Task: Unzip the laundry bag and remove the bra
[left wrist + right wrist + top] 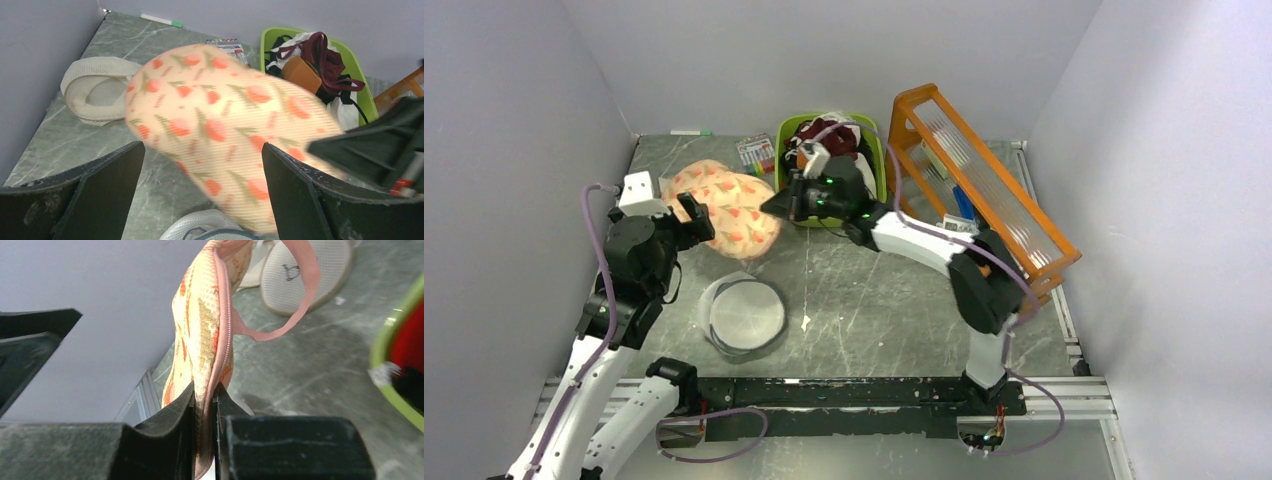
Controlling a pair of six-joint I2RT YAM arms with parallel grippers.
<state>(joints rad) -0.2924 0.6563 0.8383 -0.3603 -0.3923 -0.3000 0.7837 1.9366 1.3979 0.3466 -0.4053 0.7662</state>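
Observation:
The laundry bag (724,205), cream with red flowers, is held up on edge at the back left of the table. My right gripper (776,205) is shut on the bag's pink zip edge (223,325), which is pinched between its fingers (204,400); a pink loop strap (295,315) hangs off the bag. My left gripper (696,222) is open, its jaws wide apart just in front of the bag's near end (215,125), touching nothing (202,200). The bag looks blurred in the left wrist view. I cannot make out the bra for certain.
A cream mesh padded item (95,90) lies by the left wall behind the bag. A round white mesh disc with dark rim (744,315) lies at the front left of the table. A green basket (876,160) of garments stands at the back. An orange rack (984,190) stands right.

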